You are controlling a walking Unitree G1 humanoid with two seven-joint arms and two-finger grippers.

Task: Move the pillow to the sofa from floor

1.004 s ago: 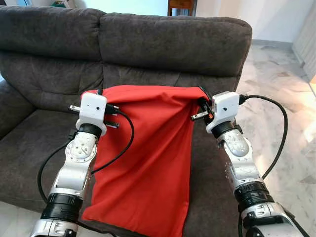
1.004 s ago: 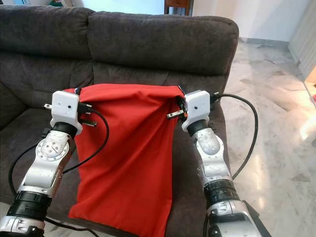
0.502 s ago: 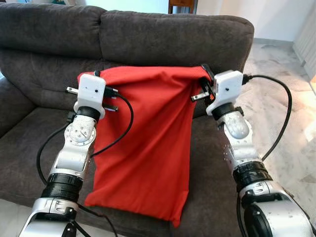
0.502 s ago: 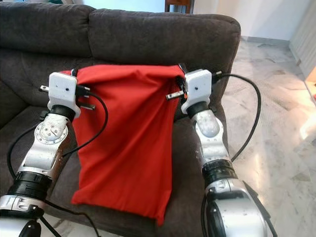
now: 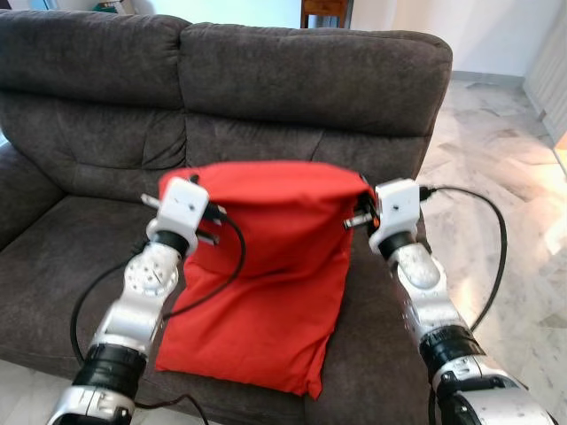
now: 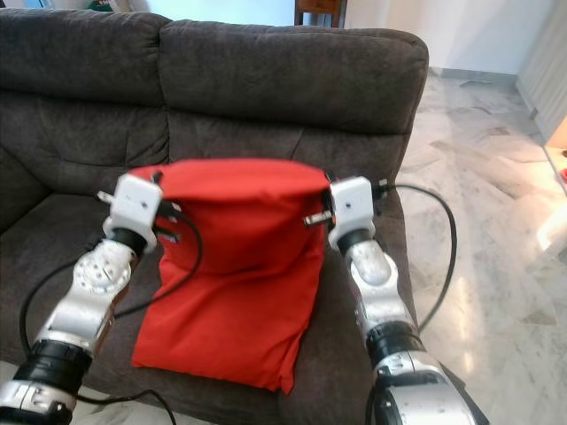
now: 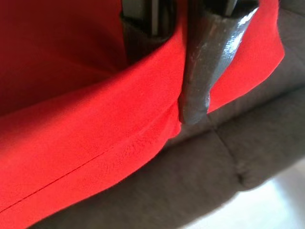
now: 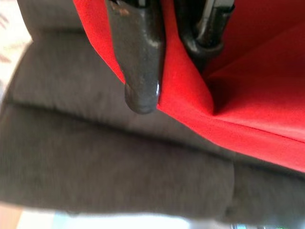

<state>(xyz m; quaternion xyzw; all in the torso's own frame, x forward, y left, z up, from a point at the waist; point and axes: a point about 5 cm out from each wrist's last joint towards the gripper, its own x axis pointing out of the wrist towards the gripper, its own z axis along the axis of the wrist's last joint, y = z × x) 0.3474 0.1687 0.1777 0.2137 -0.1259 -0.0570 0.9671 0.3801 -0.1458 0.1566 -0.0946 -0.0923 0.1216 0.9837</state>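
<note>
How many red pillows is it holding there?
1. The pillow lies on the sofa seat, its top corners pinched by the left gripper and the right gripper. Others could be out of view.

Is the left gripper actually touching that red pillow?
Touching. The left wrist view shows the left gripper with its fingers pinching a fold of the red pillow between them.
</note>
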